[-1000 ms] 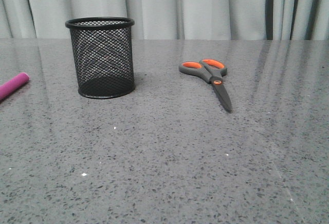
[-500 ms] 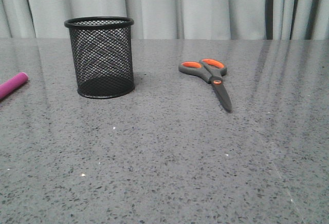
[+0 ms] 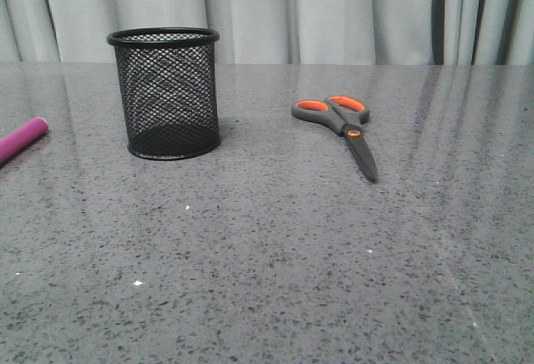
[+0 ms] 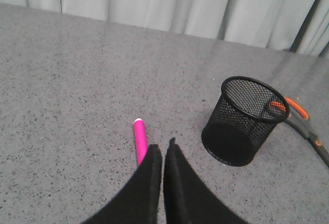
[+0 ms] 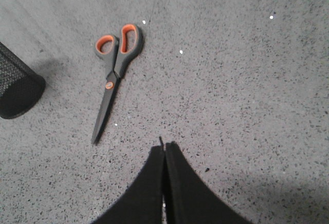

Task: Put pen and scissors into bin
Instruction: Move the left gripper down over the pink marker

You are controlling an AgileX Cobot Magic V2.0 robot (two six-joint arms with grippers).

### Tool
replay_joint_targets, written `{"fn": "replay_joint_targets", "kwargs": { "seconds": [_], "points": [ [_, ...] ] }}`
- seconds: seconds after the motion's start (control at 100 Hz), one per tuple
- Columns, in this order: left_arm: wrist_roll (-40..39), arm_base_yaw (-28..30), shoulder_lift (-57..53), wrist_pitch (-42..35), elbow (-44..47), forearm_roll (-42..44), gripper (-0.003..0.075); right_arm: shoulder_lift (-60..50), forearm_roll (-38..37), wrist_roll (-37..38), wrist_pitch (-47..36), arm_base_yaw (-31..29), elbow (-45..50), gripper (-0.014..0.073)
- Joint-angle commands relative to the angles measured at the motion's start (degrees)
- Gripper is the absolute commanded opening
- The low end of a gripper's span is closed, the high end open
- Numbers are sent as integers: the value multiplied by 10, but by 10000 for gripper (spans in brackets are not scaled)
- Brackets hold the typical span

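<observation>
The black mesh bin stands upright on the grey table, left of centre, and looks empty; it also shows in the left wrist view and partly in the right wrist view. The magenta pen lies flat at the far left edge; in the left wrist view the pen lies just beyond my left gripper, which is shut and empty above the table. The scissors lie flat, closed, right of the bin. My right gripper is shut and empty.
Pale curtains hang behind the table's far edge. The speckled grey tabletop spreads bare between the objects and the front. Neither arm shows in the front view.
</observation>
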Motion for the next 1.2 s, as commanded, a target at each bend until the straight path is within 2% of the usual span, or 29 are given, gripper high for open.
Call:
{"fn": "replay_joint_targets", "kwargs": {
  "seconds": [0.0,0.3,0.52,0.61,0.63,0.69,0.7,0.74,0.8,0.9,1.19],
  "points": [
    [0,1,47,13,-52,-1,-22,33,0,-10,-19,-4,-34,-69],
    [0,1,111,89,-95,-1,-21,55,2,-10,-3,-4,-38,-69],
    [0,1,142,95,-113,-5,-18,55,5,-10,8,-4,-39,-56],
    [20,1,150,107,-121,-15,24,57,5,-10,28,-4,-42,40],
    [31,1,154,110,-123,-19,45,56,5,-10,30,-4,-43,64],
    [44,1,162,118,-128,-27,125,56,5,-10,33,-4,-45,212],
    [45,1,163,119,-127,-29,135,56,5,-10,33,-4,-45,212],
    [45,1,168,122,-130,-35,196,56,5,-10,32,-4,-48,318],
    [45,1,174,127,-135,-43,270,56,5,-10,32,-4,-54,390],
    [50,1,185,140,-149,-49,339,56,6,-10,32,-4,-65,393],
    [97,1,240,185,-186,-62,335,98,6,-10,63,-4,-155,393]
  ]
}}
